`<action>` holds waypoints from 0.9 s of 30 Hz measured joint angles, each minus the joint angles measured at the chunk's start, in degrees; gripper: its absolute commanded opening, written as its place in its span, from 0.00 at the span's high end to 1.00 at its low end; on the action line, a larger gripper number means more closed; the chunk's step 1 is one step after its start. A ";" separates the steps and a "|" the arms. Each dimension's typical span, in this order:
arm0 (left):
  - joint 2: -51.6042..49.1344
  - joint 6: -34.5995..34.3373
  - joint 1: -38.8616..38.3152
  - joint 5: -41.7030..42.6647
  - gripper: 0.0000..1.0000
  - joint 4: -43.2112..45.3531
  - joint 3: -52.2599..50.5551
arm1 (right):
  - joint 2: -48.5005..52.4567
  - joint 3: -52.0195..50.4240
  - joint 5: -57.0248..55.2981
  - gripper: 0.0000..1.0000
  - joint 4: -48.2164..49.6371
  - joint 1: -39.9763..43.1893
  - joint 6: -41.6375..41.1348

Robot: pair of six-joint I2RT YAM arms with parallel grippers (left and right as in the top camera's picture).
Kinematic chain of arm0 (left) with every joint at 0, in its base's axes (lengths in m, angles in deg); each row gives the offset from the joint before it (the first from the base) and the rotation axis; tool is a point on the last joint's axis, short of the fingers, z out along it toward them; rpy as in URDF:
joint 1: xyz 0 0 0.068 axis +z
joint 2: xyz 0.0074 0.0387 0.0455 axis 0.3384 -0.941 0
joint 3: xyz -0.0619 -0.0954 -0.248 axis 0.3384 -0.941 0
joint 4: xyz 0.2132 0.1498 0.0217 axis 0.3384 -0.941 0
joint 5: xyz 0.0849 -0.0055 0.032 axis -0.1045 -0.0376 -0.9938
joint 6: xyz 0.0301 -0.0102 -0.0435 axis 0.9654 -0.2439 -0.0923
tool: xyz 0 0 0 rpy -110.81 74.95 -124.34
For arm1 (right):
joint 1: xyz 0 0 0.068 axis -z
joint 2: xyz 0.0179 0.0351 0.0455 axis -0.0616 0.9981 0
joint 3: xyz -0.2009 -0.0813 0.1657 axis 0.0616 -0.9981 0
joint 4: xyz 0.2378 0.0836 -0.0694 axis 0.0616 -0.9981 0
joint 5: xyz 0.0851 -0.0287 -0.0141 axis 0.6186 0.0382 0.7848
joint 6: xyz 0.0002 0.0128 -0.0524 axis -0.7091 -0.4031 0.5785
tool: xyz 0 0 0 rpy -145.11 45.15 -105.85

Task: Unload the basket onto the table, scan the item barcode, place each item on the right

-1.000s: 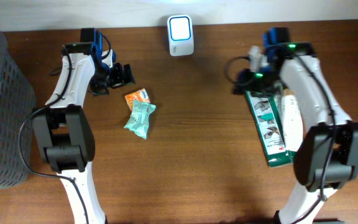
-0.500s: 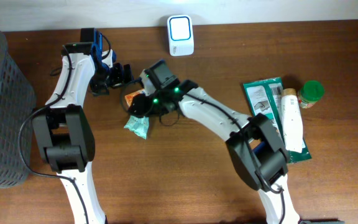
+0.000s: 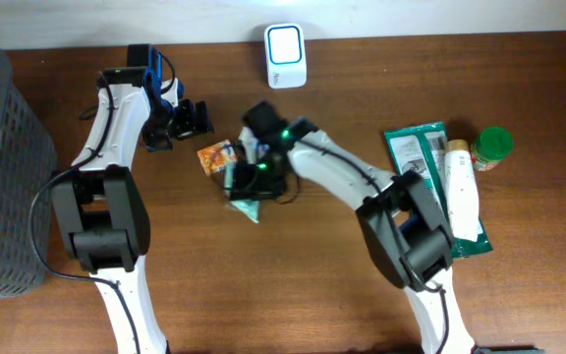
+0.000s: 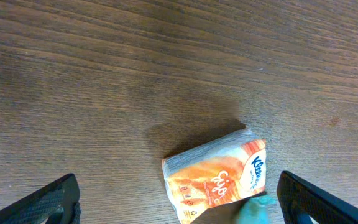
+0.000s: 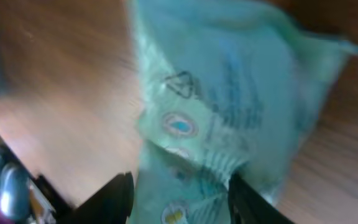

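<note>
The scan is only getting started. The right gripper (image 5: 178, 198) is reaching across to the middle of the table and clamping its two fingers on the teal packet (image 3: 248, 207), which fills the gap between them in the wrist view. That view is smeared, so no barcode is readable on it.

The packet is sitting low over the wood, well on the near side of the white scanner (image 3: 285, 55) at the far edge. Lifting it, carrying it to the scanner and turning the code toward the window are all still to be done, by my reading.

The left gripper (image 3: 191, 118) is hanging with its fingers wide apart, holding nothing, just to the far left of the orange tissue pack (image 4: 216, 177).

Against the earlier frames, the right arm has swung over from the right side, where it was hovering above the green pouch (image 3: 416, 162). The teal packet has slid right and slightly nearer, away from the orange pack it was lying against. The left arm is not moving.
</note>
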 measured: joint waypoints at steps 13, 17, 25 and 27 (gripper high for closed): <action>0.00 0.00 0.00 0.00 0.01 -0.02 0.00 | 0.04 18.40 -11.13 0.89 -20.59 9.62 25.49; 0.00 0.00 0.00 0.00 0.01 2.62 0.00 | 1.36 16.87 -11.91 0.92 -15.19 6.62 14.62; 0.00 0.00 0.00 0.02 0.01 2.75 0.00 | 4.33 14.78 -23.69 0.96 -14.93 -0.61 0.92; 0.00 0.00 0.00 0.00 0.01 2.75 0.00 | 5.29 14.78 -24.52 0.96 -15.06 -0.42 -0.24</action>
